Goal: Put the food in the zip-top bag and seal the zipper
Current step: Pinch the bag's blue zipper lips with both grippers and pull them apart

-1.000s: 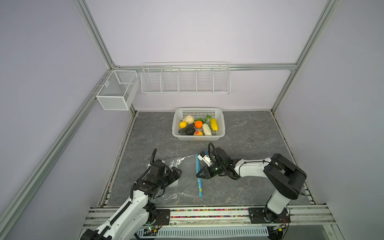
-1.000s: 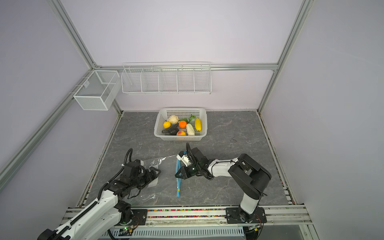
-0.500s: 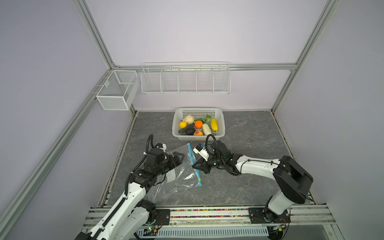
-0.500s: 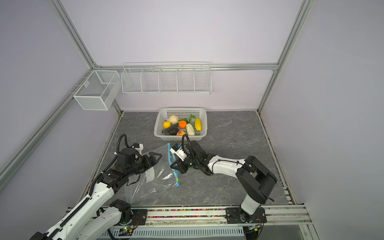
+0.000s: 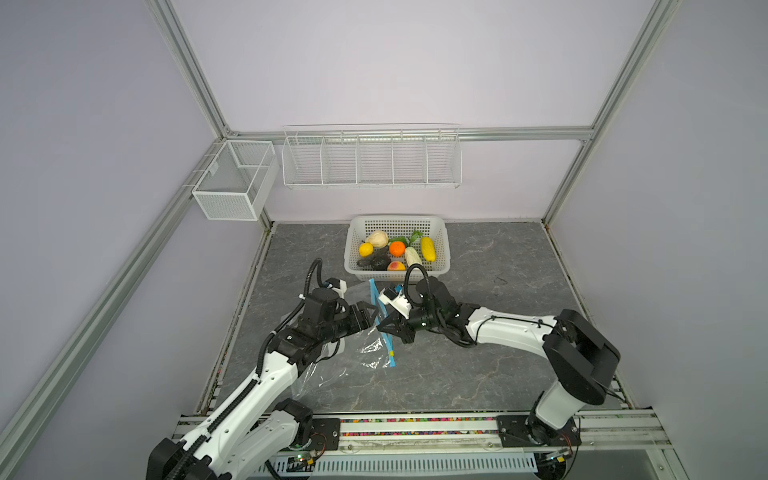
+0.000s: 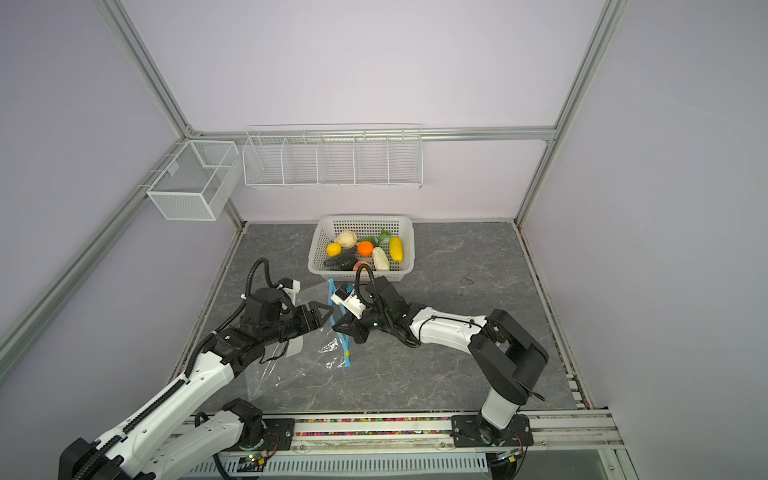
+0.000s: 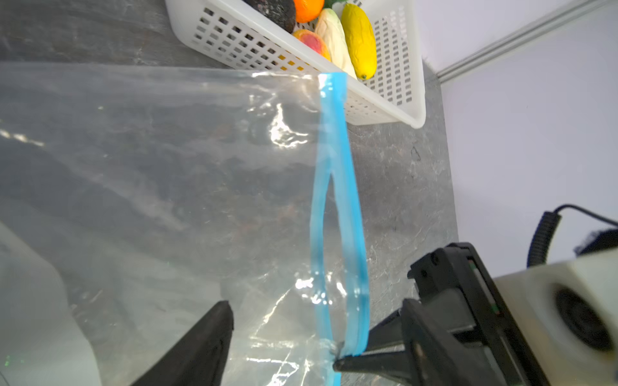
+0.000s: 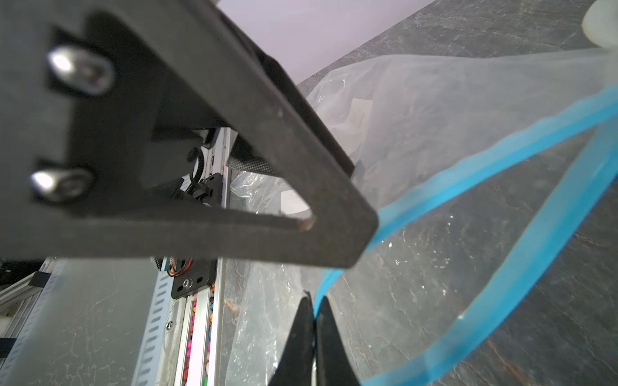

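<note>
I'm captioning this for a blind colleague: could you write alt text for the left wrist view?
A clear plastic zip-top bag fills the frame, its light-blue zipper strip parted into two lips, one pinched by the right end effector. Beyond sits a white perforated basket of toy fruit and vegetables.

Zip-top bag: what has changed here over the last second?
The right hand, shut on the light-blue zipper strip, has lifted the mouth of the clear plastic zip-top bag and drawn it toward the white perforated basket. The left hand, open, has followed up to the mouth. The basket and the toy food in it stayed put.
</note>
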Available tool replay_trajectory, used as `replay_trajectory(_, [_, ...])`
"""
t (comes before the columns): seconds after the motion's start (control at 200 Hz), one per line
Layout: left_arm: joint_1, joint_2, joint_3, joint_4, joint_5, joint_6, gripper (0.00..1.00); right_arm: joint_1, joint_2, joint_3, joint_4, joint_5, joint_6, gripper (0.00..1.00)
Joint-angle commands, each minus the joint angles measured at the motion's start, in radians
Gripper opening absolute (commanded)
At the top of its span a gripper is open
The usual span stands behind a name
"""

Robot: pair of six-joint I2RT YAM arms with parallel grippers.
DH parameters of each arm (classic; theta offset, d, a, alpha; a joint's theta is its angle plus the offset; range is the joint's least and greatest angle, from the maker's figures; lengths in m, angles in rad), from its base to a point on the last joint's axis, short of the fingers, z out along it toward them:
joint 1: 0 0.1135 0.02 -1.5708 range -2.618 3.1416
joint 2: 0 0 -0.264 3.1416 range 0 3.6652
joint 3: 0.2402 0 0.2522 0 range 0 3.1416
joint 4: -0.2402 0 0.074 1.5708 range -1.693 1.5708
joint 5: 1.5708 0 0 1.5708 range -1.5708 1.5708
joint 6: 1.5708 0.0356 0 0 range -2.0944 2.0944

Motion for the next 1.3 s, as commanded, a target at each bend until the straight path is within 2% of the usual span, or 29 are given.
replay_trajectory(0.0, [-0.029,0.018,0.038,-0.003,-0.064,0.075,0.74,0.009,0.013,0.013,0.029,-0.016,-0.026,0.06])
replay_trajectory(0.1, [-0.041,0.041,0.038,0.007,-0.07,0.089,0.66,0.014,0.013,0.012,0.034,-0.01,-0.023,0.06])
replay_trajectory(0.35, [-0.07,0.073,0.02,0.031,-0.07,0.089,0.54,0.017,0.013,0.013,0.047,-0.003,-0.019,0.07])
replay_trajectory(0.7, [-0.086,0.096,-0.011,0.069,-0.044,0.093,0.49,0.021,0.028,0.024,0.06,-0.003,-0.021,0.06])
replay_trajectory(0.885, [-0.094,0.098,-0.008,0.055,-0.059,0.107,0.39,0.022,0.038,0.03,0.062,-0.001,-0.026,0.07])
replay_trajectory(1.109, [-0.097,0.095,-0.023,0.064,-0.055,0.104,0.21,0.022,0.046,0.03,0.067,-0.003,-0.026,0.06])
replay_trajectory(1.294, [-0.097,0.063,-0.032,0.055,-0.082,0.102,0.15,0.023,0.046,0.036,0.064,-0.002,-0.023,0.07])
